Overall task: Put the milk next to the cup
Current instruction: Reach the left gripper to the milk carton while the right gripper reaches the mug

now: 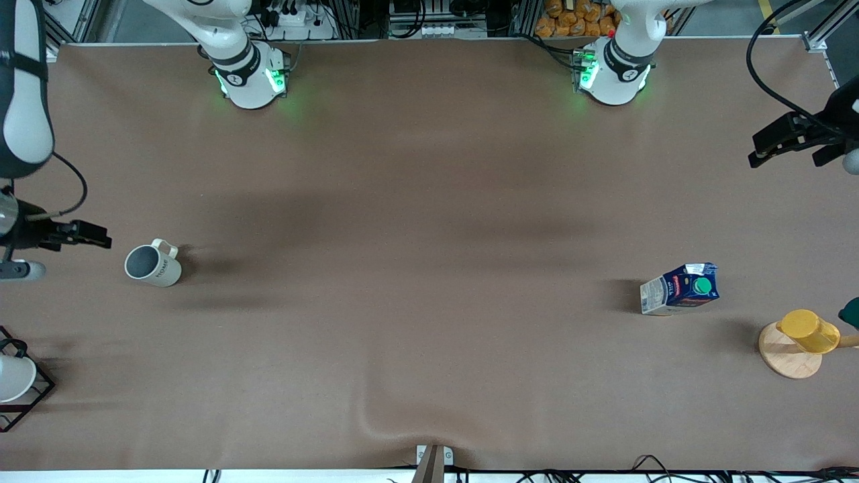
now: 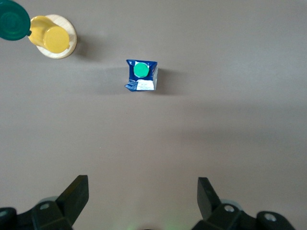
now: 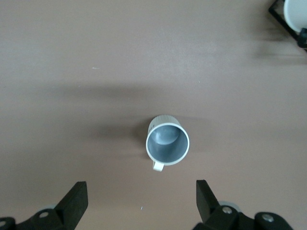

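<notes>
- You've got one milk [image 1: 680, 289] carton standing on the brown surface [image 1: 429, 201] toward the left arm's end, green cap up, nothing touching it.
- One cup [image 1: 154, 264] sits upright toward the right arm's end, well apart from the milk, grey inside showing, dark lettering on its side.
- Your left claw [image 2: 143, 197] hangs high over the surface at the left arm's end, fingers spread wide and holding nothing; the milk [image 2: 141, 75] shows below it.
- Your right claw [image 3: 142, 199] hovers at the other end, also spread and bare, with the cup [image 3: 167, 143] just beneath its view.
- Count the extras: one yellow cup [image 1: 809, 331] tipped on one round wooden stand [image 1: 785, 354], nearer the front camera than the milk; one white cup [image 1: 15, 377] in one black wire rack [image 1: 33, 401] at the right arm's end.
</notes>
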`<state>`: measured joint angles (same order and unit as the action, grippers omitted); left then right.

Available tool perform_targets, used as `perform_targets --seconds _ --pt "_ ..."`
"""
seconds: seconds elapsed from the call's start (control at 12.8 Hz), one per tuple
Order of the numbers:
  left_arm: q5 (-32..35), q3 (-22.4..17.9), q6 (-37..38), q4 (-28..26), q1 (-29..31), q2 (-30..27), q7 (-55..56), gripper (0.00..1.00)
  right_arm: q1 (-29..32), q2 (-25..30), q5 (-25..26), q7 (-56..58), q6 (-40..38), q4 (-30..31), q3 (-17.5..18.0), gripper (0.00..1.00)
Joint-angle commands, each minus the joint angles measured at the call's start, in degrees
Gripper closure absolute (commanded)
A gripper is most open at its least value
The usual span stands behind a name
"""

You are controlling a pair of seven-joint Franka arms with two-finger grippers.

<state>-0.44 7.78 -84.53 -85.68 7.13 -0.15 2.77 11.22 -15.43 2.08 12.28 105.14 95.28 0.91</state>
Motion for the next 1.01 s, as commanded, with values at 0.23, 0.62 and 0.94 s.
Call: perform_targets --seconds 0.23,0.62,0.94 --pt "0.3 0.0 -3.7 -1.6 2.4 5.9 0.0 0.0 1.9 -12.6 -0.5 0.2 1.3 -1.3 0.7 0.0" --pt "0.4 0.1 -16.6 -12.4 2.9 6.9 -0.7 0.0 1.4 -14.7 -0.5 0.2 2.0 1.6 0.7 0.0" --pt "0.4 0.5 -21.9 -15.0 2.5 10.4 -1.1 0.0 1.8 -17.2 -0.5 0.2 3.6 2.5 0.7 0.0"
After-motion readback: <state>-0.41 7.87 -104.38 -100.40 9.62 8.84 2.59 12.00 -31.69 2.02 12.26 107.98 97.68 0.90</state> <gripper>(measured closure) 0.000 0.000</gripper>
